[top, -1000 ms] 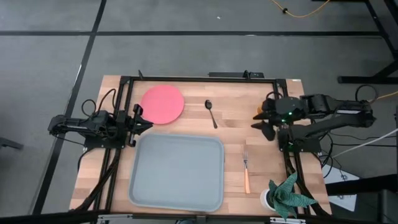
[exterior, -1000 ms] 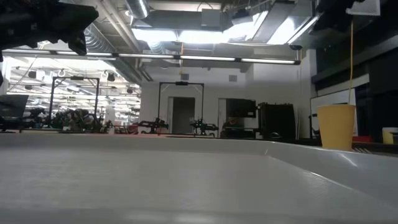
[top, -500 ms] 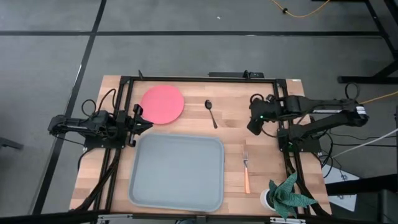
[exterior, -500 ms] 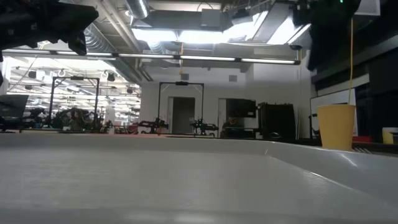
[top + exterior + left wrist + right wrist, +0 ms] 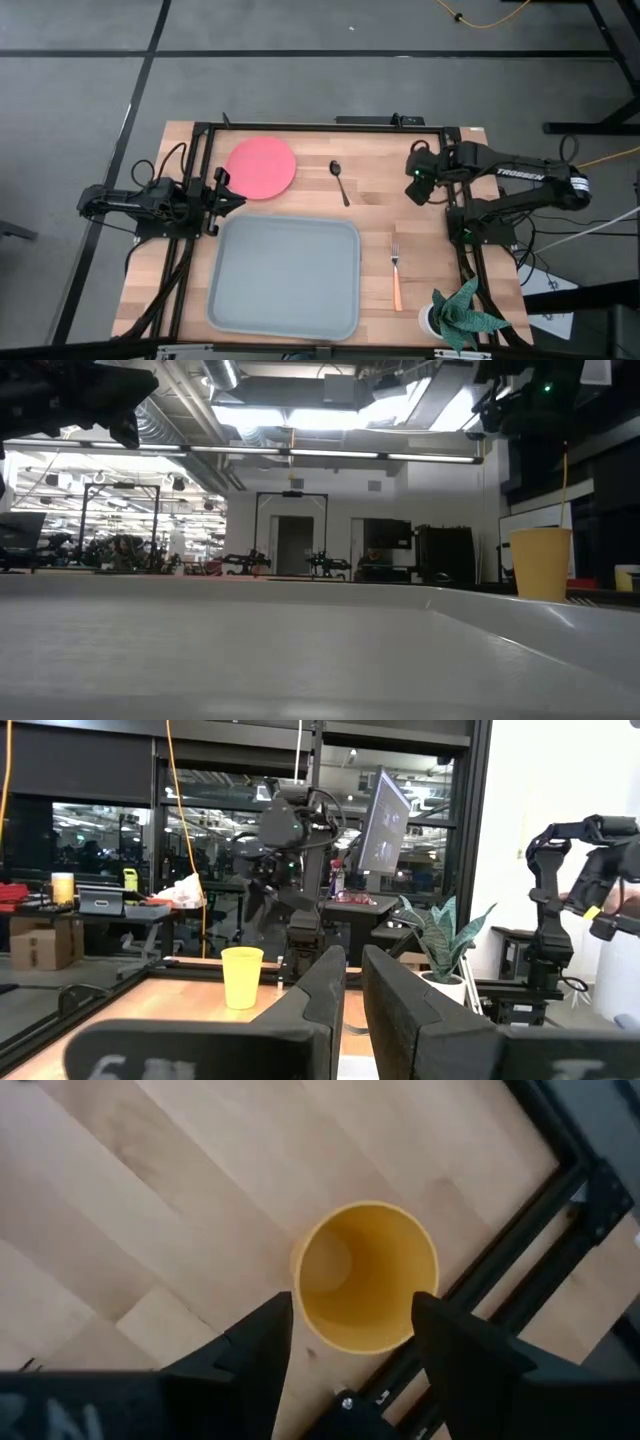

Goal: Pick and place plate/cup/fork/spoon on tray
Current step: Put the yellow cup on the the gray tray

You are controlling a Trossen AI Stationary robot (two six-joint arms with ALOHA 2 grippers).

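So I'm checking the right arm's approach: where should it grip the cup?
The cup stands upright, mouth open. The right gripper hangs above it, fingers open and straddling it. Probably best to descend from above and close on opposite sides of the round wall near the rim.

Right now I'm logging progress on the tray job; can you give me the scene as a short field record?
tray: nothing on it
plate: on table, beyond the tray
spoon: on table, right of plate
fork: on table, right of tray
cup: upright on table, under right gripper
right gripper: open, above cup, fingers either side
left gripper: parked at table's left edge
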